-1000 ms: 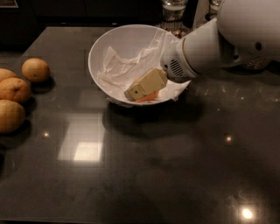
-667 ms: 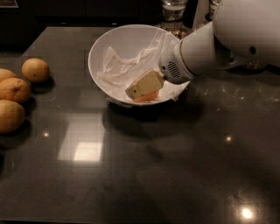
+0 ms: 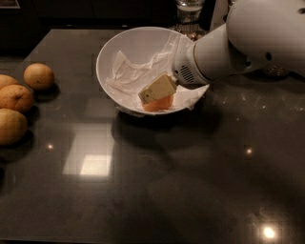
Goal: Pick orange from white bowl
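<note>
The white bowl (image 3: 125,44) stands at the back middle of the dark table, lined with crumpled white paper (image 3: 131,76). My gripper (image 3: 153,96) reaches down into its near right side from the white arm (image 3: 224,50) on the right. One beige finger (image 3: 158,88) lies across the top of the bright orange (image 3: 162,104), which shows just under it above the near rim. The gripper is open. The other finger is hidden.
Several paler citrus fruits (image 3: 39,75) lie at the table's left edge, with one more (image 3: 10,125) nearer the back. A glass jar (image 3: 188,10) stands behind the bowl. Ceiling lights reflect off the table (image 3: 95,164).
The gripper has moved slightly inside the bowl, and more of the orange shows under the finger than before. The bowl and the fruits on the left have not moved.
</note>
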`<state>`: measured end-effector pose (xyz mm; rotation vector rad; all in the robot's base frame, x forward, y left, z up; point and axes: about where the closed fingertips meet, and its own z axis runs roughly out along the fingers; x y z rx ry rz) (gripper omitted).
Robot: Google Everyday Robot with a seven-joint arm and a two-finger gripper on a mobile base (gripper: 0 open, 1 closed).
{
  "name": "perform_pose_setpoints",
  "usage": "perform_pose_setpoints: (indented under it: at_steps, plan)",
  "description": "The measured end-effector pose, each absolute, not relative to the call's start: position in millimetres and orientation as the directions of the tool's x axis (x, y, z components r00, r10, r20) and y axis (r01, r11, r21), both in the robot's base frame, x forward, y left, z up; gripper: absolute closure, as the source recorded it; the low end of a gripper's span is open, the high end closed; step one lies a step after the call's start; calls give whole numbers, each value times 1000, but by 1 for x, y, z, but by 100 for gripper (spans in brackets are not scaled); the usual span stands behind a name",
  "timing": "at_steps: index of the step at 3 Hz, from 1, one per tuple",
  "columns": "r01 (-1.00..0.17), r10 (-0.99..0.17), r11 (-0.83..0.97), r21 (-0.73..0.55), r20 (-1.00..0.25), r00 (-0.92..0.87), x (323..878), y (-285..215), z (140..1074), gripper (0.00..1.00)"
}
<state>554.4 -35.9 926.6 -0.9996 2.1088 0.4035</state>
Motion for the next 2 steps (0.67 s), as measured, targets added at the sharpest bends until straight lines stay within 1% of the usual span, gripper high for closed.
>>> perform_pose_setpoints:
  at_steps: [1, 2]
  plan:
    - [-753, -536, 656, -59, -739, -408, 563, -39, 925, 23]
    - [-744, -541, 665, -67, -730, -418, 570, -42, 919, 25]
